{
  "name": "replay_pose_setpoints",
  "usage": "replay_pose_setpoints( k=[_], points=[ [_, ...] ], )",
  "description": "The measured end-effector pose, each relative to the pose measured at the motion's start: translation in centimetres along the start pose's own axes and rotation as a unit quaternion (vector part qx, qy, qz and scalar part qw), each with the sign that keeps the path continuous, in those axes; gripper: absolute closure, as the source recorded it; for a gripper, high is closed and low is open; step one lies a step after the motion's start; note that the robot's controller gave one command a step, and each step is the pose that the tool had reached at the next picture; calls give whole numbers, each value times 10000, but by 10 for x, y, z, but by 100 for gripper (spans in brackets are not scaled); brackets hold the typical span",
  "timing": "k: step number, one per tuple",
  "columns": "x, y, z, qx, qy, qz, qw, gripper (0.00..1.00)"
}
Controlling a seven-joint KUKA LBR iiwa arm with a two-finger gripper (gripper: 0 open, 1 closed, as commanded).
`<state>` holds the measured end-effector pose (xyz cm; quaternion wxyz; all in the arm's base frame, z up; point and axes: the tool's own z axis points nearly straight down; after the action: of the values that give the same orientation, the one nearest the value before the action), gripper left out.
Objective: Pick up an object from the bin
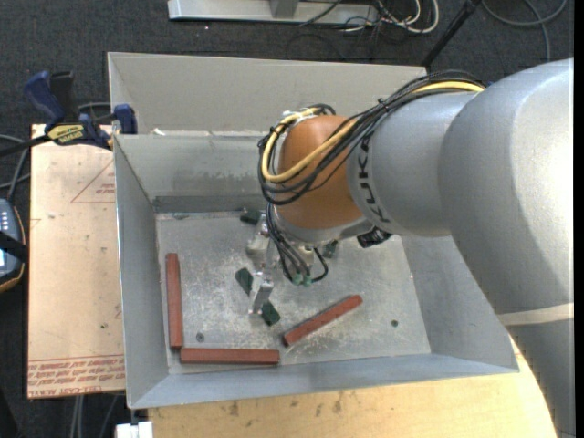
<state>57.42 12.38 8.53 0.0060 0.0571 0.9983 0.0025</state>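
The arm (456, 172) enters the bin (137, 263) from the right side of the camera view. An orange cover (315, 176) sits on the wrist, with yellow and black cables (270, 153) looped around it. The gripper (262, 295) hangs below this cover, low over the middle of the bin floor. Whether the gripper is spread or pressed together cannot be told from this view, and no object can be made out in its grasp.

Three red-brown bars lie flat on the floor.
- The slanted bar (321, 321) lies just right of the gripper and slightly nearer the front wall. Its right end points toward the back. It is the nearest bar to the gripper, and the two appear apart.
- The left bar (173, 299) lies along the left wall, well apart from the gripper.
- The front bar (228, 356) lies along the front wall. Its left end is close to the near end of the left bar, so the two form a corner.

A small dark piece (248, 217) lies near the back wall, behind the gripper.
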Motion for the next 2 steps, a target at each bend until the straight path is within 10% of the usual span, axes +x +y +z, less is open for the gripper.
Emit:
replay_pose_setpoints(
  k=[1, 2],
  points=[
    [3, 0, 8, -8, -18, 208, 9998, 0],
    [2, 6, 6, -16, -29, 297, 9996, 100]
  ],
)
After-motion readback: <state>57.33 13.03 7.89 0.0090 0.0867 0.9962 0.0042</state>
